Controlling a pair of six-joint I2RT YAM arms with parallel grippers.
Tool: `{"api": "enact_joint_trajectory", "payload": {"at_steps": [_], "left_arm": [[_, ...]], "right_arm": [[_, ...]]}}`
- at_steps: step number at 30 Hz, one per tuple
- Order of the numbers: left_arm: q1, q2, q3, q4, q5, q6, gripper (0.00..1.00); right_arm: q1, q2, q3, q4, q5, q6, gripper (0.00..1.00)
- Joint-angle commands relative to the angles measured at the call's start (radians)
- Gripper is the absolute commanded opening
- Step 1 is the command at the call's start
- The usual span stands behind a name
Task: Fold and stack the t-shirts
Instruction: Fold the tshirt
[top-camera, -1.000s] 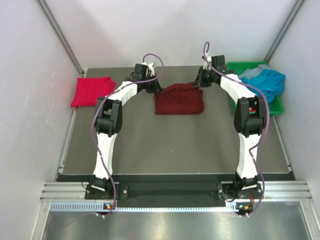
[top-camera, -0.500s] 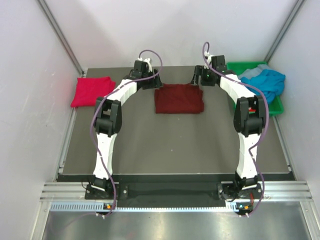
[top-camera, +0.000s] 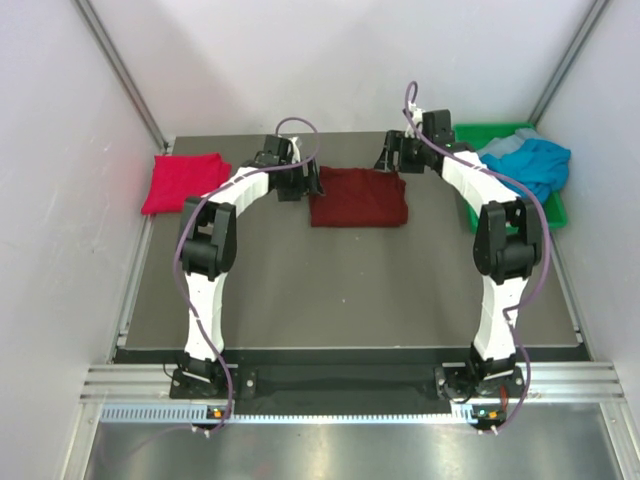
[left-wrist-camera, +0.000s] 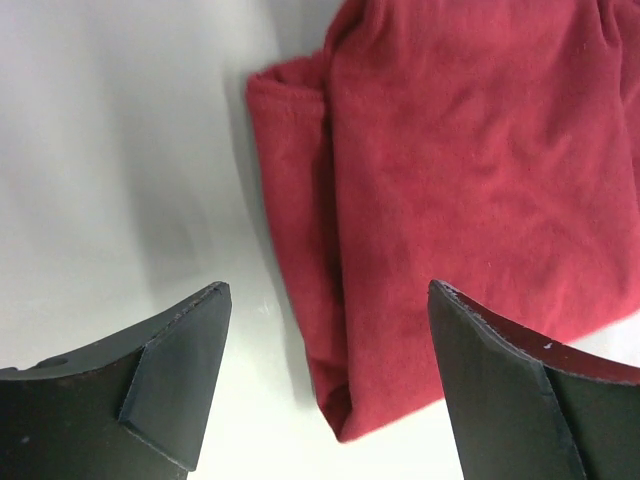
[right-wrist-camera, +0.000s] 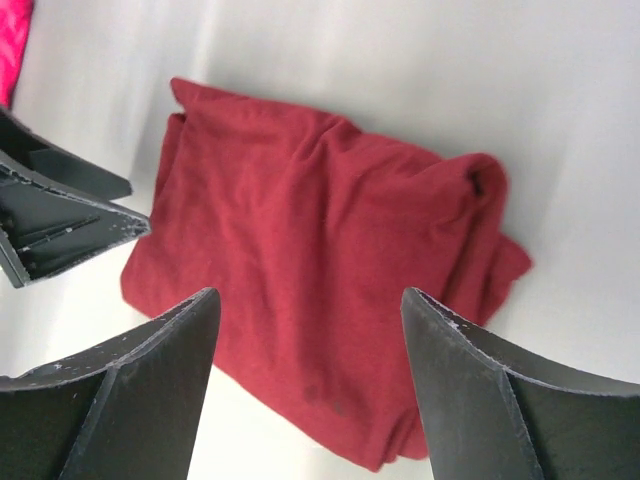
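The folded maroon t-shirt (top-camera: 357, 197) lies flat on the table (top-camera: 340, 290), toward 12 o'clock from the table centre. The left tool (left-wrist-camera: 325, 380) is at the shirt's 10 o'clock corner, jaws spread wide, grasping nothing. The right tool (right-wrist-camera: 305, 390) is at the shirt's 1 o'clock corner, jaws likewise spread and empty. The folded crimson t-shirt (top-camera: 183, 182) lies at 10 o'clock on the table, well apart from the maroon one. The teal t-shirt (top-camera: 535, 165) lies crumpled inside the green bin (top-camera: 556, 215) at 2 o'clock.
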Motion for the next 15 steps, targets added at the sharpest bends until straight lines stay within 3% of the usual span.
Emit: {"api": "enact_joint_trajectory", "payload": {"at_steps": [1, 8, 15], "left_arm": [[0.014, -0.015, 0.007, 0.01, 0.092, -0.026, 0.84], [0.023, 0.004, 0.01, 0.013, 0.138, 0.008, 0.82], [0.022, -0.005, -0.01, -0.031, 0.042, 0.111, 0.84]], "right_arm": [[0.014, 0.024, 0.025, 0.021, -0.05, 0.018, 0.73], [0.008, 0.063, 0.052, 0.075, -0.143, 0.073, 0.75], [-0.001, 0.149, 0.129, 0.158, -0.229, 0.214, 0.76]]}}
